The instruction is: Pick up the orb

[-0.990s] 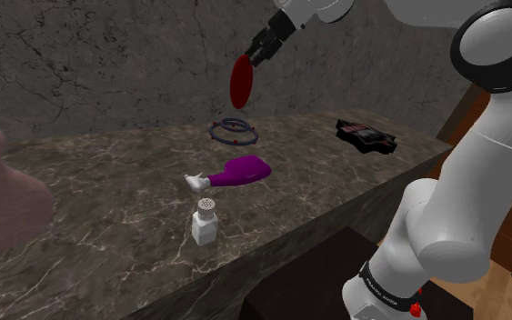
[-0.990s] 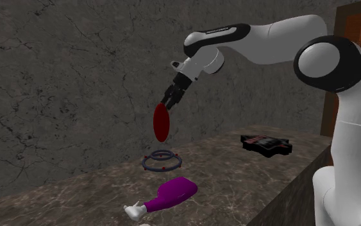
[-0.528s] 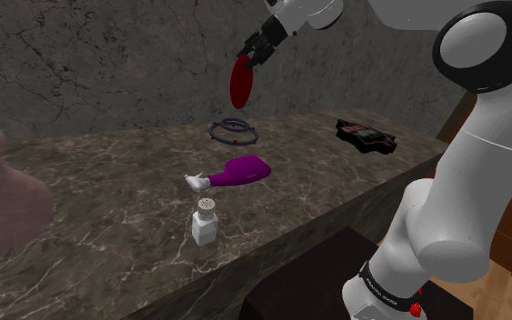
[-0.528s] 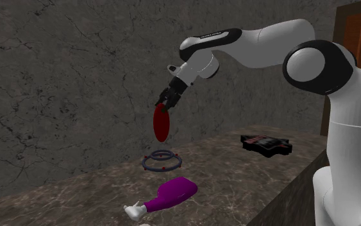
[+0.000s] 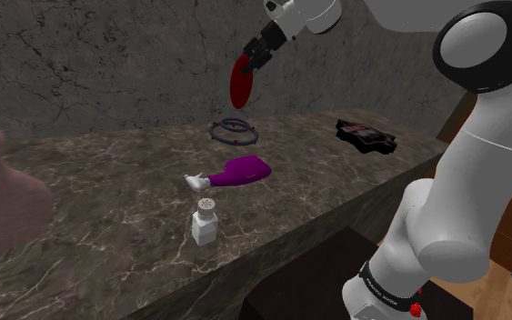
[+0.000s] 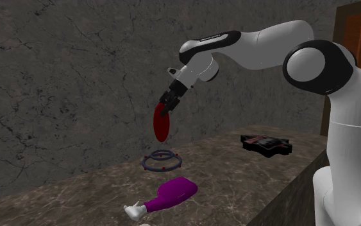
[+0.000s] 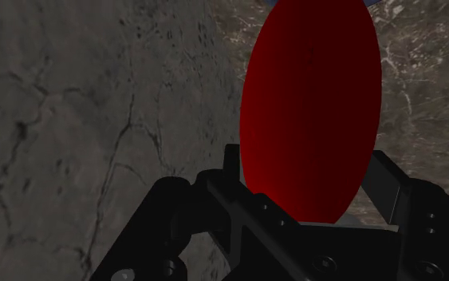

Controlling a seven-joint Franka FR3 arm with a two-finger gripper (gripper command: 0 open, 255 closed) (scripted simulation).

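The orb (image 5: 240, 82) is a dark red, flattened oval standing on end in the air above a dark ring stand (image 5: 234, 133) on the marble counter. My black gripper (image 5: 252, 58) comes down at a slant from the shoulder view's upper right and is shut on the orb's top end. The second exterior view shows the same: gripper (image 6: 166, 106) at the top of the orb (image 6: 162, 123), ring stand (image 6: 162, 160) below. In the wrist view the orb (image 7: 310, 104) sits clasped between the two fingers (image 7: 232, 172).
A purple object with a white tip (image 5: 236, 172) lies in front of the ring. A white shaker (image 5: 205, 223) stands near the counter's front edge. A black flat item (image 5: 366, 135) lies to the shoulder view's right. A stone wall (image 5: 108, 55) rises close behind the orb.
The fingers, open around the orb's top a second ago, have shut on it. The hand shifted slightly; the orb stays in the same place above the ring.
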